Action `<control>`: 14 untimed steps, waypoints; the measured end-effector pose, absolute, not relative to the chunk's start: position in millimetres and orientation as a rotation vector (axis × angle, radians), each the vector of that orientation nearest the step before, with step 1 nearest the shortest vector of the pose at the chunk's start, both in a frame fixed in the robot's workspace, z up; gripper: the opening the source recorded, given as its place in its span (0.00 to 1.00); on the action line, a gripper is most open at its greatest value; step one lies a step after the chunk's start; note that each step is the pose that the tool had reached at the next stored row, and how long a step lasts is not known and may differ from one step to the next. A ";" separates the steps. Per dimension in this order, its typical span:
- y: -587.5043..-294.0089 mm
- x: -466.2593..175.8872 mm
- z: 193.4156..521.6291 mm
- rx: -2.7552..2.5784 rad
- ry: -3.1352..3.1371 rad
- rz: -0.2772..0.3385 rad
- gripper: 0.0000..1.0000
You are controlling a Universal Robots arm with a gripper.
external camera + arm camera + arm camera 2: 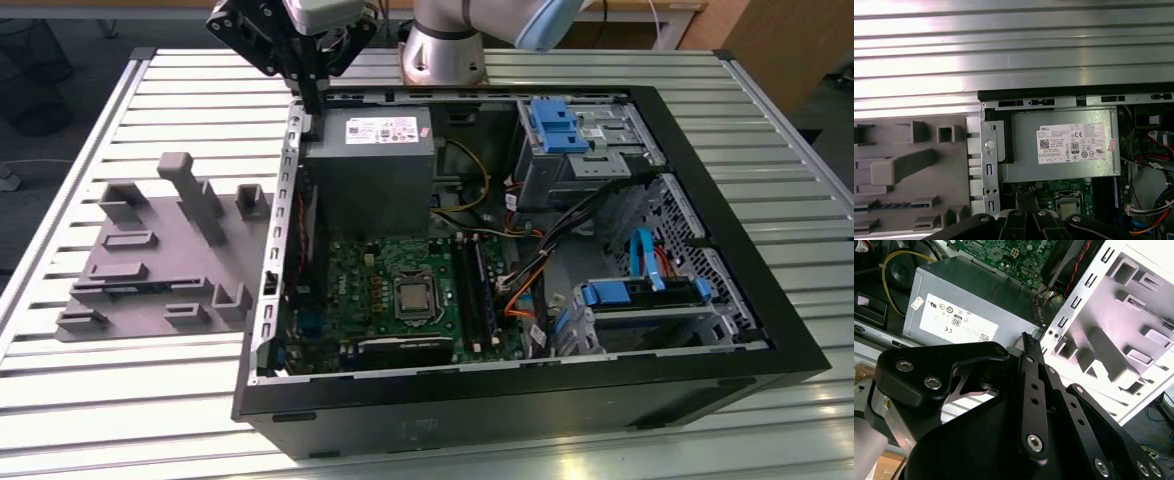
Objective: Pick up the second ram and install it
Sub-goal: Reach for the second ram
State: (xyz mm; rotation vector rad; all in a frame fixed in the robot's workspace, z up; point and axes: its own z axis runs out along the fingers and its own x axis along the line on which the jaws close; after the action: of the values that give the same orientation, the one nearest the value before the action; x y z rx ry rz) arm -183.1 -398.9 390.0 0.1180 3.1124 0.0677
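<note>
The second ram (891, 205) is a thin dark blue stick lying in a slot of the grey holder (914, 165), seen in the first wrist view. In the exterior view the second ram (131, 288) shows as a dark strip in the holder (160, 250) on that view's left. My gripper (312, 104) hangs high over the far corner of the open computer case (534, 400), beside the grey power supply (367, 170). Its black fingers (1026, 347) are pressed together with nothing between them. The long black memory slots (470, 285) lie on the green motherboard (374, 290).
The case stands on a ribbed metal table (160, 400). Inside it are blue drive brackets (554, 125), orange and blue cables (527, 290) and a processor socket (414, 297). The holder carries several upright grey blocks (198, 195). The arm's base (445, 45) stands behind the case.
</note>
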 end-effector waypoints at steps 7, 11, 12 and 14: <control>-398.9 -189.4 389.3 0.118 3.113 0.068 0.11; -398.9 -193.3 388.9 0.118 3.112 0.068 0.11; -399.0 -194.2 388.8 0.118 3.112 0.068 0.11; -398.9 -196.0 388.6 0.118 3.112 0.068 0.11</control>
State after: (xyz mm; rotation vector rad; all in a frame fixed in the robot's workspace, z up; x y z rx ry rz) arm -196.0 -398.9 388.6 0.1180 3.1125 0.0676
